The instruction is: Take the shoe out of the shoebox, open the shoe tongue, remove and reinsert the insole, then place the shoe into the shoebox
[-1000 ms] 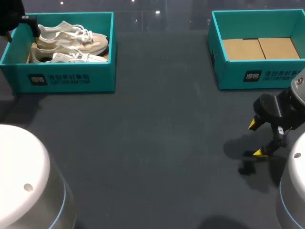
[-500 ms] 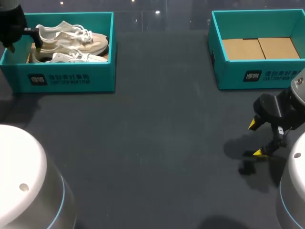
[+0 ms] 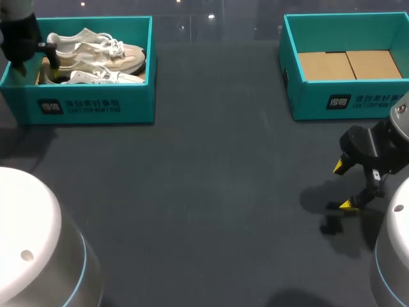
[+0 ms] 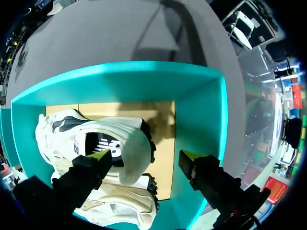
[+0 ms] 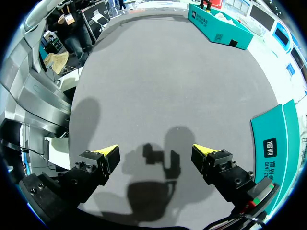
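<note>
Two cream sneakers lie in the teal shoebox (image 3: 89, 105) at the far left: one shoe (image 3: 96, 51) toward the back, the other shoe (image 3: 102, 77) in front. My left gripper (image 3: 46, 54) is down at the box's left end, over the heels. In the left wrist view this gripper (image 4: 144, 155) is open and straddles the front shoe's heel. One yellow tip is in the shoe's mouth; the other is in the gap between heel and box wall (image 4: 204, 115). My right gripper (image 3: 344, 186) hangs open and empty over the table at the right.
A second teal shoebox (image 3: 345, 99) with a bare cardboard floor stands at the far right, just behind the right gripper (image 5: 156, 151); its wall (image 5: 276, 143) shows beside that gripper. Dark table surface stretches between the two boxes.
My left gripper has come down and slightly right into the box's left end, onto the front shoe's heel. The right arm has not moved.
</note>
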`<state>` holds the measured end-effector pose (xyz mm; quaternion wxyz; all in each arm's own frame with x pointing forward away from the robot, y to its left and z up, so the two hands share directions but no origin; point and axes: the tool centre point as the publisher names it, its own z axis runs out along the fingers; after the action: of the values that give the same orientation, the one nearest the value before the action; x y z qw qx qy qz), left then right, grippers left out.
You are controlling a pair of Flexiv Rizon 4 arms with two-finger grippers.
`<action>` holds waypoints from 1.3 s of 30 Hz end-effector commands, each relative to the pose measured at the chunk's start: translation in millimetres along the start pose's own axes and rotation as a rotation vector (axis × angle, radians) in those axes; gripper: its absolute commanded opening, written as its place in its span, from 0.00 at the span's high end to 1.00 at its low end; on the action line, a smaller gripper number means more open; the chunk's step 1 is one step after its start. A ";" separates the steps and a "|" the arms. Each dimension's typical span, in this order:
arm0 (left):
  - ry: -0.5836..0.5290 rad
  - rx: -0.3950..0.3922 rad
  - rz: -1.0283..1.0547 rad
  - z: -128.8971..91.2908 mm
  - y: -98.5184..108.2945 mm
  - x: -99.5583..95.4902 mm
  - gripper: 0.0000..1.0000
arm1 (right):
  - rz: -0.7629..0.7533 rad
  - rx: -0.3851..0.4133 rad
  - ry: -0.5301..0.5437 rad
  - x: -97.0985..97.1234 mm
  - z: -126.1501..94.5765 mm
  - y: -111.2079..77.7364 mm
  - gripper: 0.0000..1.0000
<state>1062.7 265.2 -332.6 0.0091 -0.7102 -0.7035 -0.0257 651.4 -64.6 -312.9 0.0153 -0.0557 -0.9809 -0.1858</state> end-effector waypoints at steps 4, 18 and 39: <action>0.008 0.026 0.007 16.4 3.4 -3.7 0.16 | 0.000 0.002 -0.003 2.0 -0.3 -0.4 0.00; 0.040 0.050 -0.009 40.7 -2.0 -9.6 0.28 | 0.000 0.002 -0.003 2.0 -0.3 -0.4 0.00; 0.059 0.078 -0.016 49.1 -3.9 -0.8 1.00 | 0.000 0.002 -0.003 2.0 -0.3 -0.4 0.00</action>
<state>1058.5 269.9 -381.4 0.0566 -0.7020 -0.7096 -0.0212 651.4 -64.5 -312.9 0.0153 -0.0556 -0.9809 -0.1858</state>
